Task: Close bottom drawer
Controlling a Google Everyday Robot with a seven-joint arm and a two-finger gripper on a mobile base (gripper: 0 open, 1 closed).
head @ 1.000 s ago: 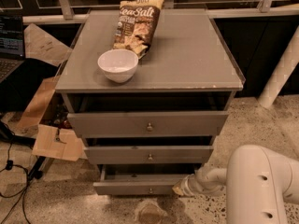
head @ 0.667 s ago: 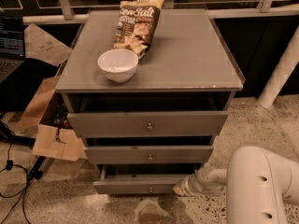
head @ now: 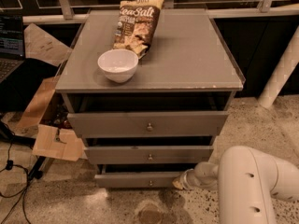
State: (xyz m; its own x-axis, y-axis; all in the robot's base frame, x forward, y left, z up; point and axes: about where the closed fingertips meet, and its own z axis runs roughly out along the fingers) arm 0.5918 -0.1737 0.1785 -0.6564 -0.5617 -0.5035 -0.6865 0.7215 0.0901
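Note:
The bottom drawer (head: pixel 140 179) is the lowest grey front of the cabinet, with a small round knob (head: pixel 150 183). It sticks out a little past the middle drawer (head: pixel 148 154), with a dark gap above it. My gripper (head: pixel 179 183) is low at the drawer's right end, at the end of the white arm (head: pixel 247 181), touching or almost touching the front panel's right edge.
A white bowl (head: pixel 117 65) and a chip bag (head: pixel 136 24) sit on the cabinet top (head: pixel 187 55). The top drawer (head: pixel 148 123) also stands slightly out. Cardboard (head: pixel 51 141) and cables lie on the floor at left. A white post (head: pixel 280 73) stands at right.
The bottom drawer's front has slid in a little toward the cabinet, and my gripper has followed it slightly.

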